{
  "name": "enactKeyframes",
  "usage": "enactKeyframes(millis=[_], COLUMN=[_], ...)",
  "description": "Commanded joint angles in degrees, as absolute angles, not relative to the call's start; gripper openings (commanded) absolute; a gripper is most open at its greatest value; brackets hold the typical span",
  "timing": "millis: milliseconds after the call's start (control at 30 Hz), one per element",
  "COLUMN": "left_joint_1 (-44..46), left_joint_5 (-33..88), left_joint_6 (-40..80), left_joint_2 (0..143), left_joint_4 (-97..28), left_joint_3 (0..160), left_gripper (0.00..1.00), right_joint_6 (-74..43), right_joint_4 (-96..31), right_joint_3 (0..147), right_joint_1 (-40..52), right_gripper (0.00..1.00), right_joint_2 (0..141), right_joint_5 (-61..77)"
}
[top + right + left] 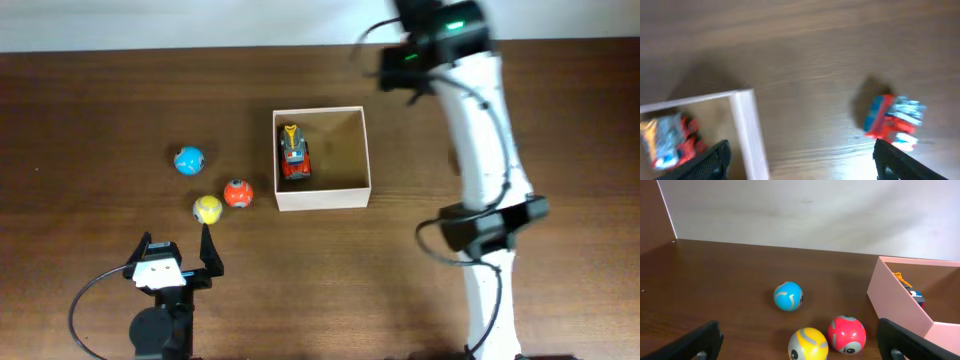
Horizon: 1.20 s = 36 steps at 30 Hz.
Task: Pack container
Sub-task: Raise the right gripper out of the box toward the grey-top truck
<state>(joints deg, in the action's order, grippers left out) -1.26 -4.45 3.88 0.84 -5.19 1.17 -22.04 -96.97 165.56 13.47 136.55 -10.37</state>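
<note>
The container [322, 197], a square cream-white box, stands mid-table with a red toy car [294, 153] along its left wall. Its wall shows in the left wrist view [895, 300] and in the right wrist view [747, 135]. My right gripper [802, 165] is open and empty above the table beyond the box. A second red-and-blue toy car [892, 120] lies on the wood to its right. My left gripper [175, 255] is open and empty just in front of the yellow ball [207, 209]. It is also open in the left wrist view [802, 342].
A red ball [237, 193] [846, 333] lies beside the yellow ball [808, 344], left of the box. A blue ball [189, 160] [788, 296] lies farther back. The right arm [485, 170] stretches along the table's right side.
</note>
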Motion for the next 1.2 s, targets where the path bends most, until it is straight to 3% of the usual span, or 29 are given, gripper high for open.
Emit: enactKeyframes(millis=[0,433,733,1167], left_joint_1=[-1.41,-1.41,-1.41,-1.41], left_joint_5=[-3.81,-3.81,-3.81,-3.81], left_joint_6=[2.98,2.98,2.98,2.98], left_joint_2=[0.4,0.4,0.4,0.4], left_joint_4=[-5.26,-5.26,-5.26,-5.26], left_joint_3=[0.97,0.97,0.97,0.97], left_gripper=[0.99,0.99,0.99,0.99], right_joint_6=[-19.77,-20.64,-28.93,-34.54], right_joint_4=[-97.36,-97.25,-79.81,-67.83], right_joint_3=[165.82,138.15,112.36,102.06], right_joint_1=[7.6,-7.29,-8.27,-8.27], right_gripper=[0.86,0.88,0.88,0.88], right_joint_2=[132.53,121.43,121.45,121.45], right_joint_5=[-4.99,-6.68,-3.11,-3.2])
